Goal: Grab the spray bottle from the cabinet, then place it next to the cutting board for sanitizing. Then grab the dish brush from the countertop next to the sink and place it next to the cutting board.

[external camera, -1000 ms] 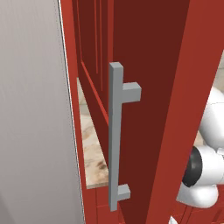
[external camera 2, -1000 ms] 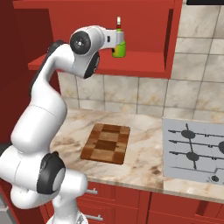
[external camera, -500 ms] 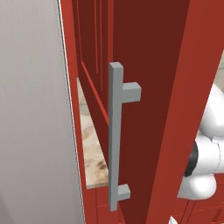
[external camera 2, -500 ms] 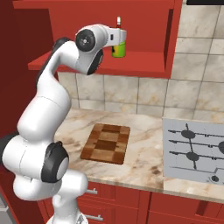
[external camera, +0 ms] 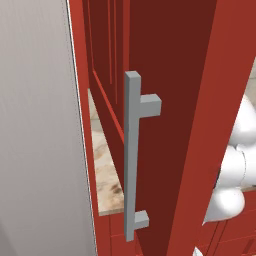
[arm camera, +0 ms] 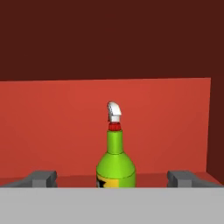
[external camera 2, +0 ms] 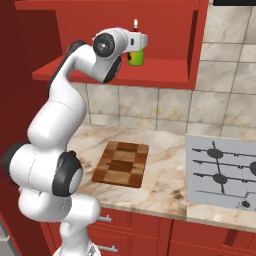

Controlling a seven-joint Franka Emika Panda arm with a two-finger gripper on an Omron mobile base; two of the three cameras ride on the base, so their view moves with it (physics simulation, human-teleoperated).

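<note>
A green spray bottle (arm camera: 115,162) with a red collar and white nozzle stands upright on the floor of the open red cabinet (external camera 2: 120,70). My gripper (arm camera: 113,178) is open, its fingertips (arm camera: 43,178) spread wide to either side of the bottle's lower body, not touching it. From the right base view the hand (external camera 2: 141,44) sits level with the bottle (external camera 2: 135,58) inside the cabinet. The reddish-brown cutting board (external camera 2: 121,163) lies flat on the countertop (external camera 2: 165,185) below. The dish brush and the sink are out of view.
The cabinet's open door with its grey bar handle (external camera: 132,155) stands close in front of the left base camera, with a strip of countertop (external camera: 105,170) behind it. A grey stove top (external camera 2: 222,170) lies to the right of the board. Red drawers run below.
The arm has stretched further into the cabinet, carrying the hand a little closer to the spray bottle. The fingers have stayed wide apart.
</note>
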